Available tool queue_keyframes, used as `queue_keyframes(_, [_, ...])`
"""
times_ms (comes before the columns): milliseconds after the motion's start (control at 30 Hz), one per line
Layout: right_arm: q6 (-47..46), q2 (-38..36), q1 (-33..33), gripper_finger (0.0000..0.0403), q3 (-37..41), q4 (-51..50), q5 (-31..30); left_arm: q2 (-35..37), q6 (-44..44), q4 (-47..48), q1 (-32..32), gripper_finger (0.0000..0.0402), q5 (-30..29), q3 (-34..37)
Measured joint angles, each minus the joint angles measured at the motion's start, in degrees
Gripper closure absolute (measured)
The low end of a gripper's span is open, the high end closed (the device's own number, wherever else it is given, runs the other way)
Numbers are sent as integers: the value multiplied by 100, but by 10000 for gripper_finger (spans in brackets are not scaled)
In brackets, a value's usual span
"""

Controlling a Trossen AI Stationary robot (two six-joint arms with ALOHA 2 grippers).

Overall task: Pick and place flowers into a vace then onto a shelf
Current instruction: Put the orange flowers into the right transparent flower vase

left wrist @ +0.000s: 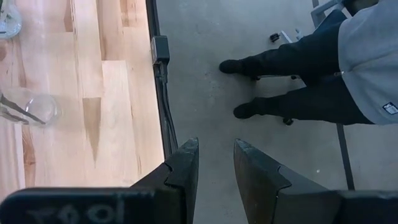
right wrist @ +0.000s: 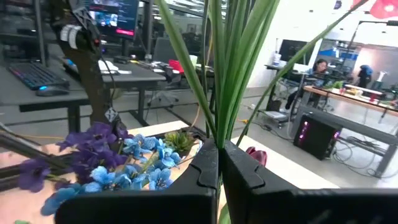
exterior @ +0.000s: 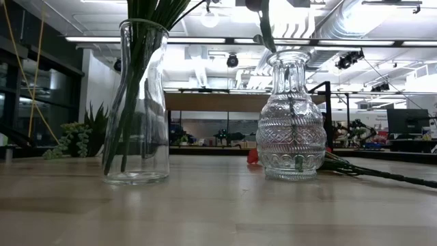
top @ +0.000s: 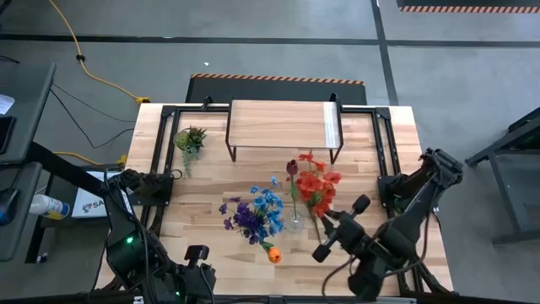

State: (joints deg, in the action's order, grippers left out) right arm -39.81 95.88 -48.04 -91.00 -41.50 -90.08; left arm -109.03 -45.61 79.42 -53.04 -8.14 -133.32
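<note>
Right pincer (right wrist: 219, 163): clamped shut on a bundle of green stems, the fingers pressed together around them, near the front right part of the counter.
Red flowers (top: 317, 187): the blooms of that bundle, splayed over the counter just right of the patterned vase, their stems running back toward the right pincer.
Patterned vase (exterior: 290, 119): a clear, bulbous glass one, standing upright on the counter, with a thin stem inside it.
Maroon tulip (top: 292, 167): at the top of that thin stem, above the patterned vase.
Plain vase (exterior: 138, 102): a taller, straight glass one, upright, full of green stems.
Blue and purple flowers (top: 253, 213): bunched left of the patterned vase.
Orange flower (top: 273, 252): near the counter's front edge.
Shelf (top: 283, 124): at the back of the counter (top: 211, 190), nothing on it.
Potted plant (top: 191, 139): just left of the shelf.
Left pincer (left wrist: 214, 163): fingers slightly apart, holding nothing, out past the counter's edge above the floor.
Person (left wrist: 323, 74): a grey top, dark trousers and shoes showed, standing on the floor beside the counter.
</note>
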Motion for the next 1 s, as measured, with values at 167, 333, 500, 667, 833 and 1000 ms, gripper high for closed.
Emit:
queue_keyframes(167, [-28, -237, -132, 403, 0, -505, 13, 0, 34, 0, 0, 268, -28, 0])
queue_keyframes(333, [-66, -615, -276, 403, 0, -1020, 10, 0, 33, -1, 0, 268, -31, 0])
queue_keyframes(500, [-68, -1179, -455, 403, 0, -1543, 2, 0, 31, -2, 0, 268, -65, 0])
queue_keyframes(667, [-83, -1700, -608, 403, 0, -1938, 4, 0, 33, -1, 2, 268, -333, 0])
queue_keyframes(833, [-72, -2044, -717, 403, 0, -2360, 7, 0, 34, -2, 0, 268, -604, 0])
queue_keyframes(1000, [-83, -2428, -729, 403, 2, -2707, 11, 0, 34, -2, 11, 268, -877, 0])
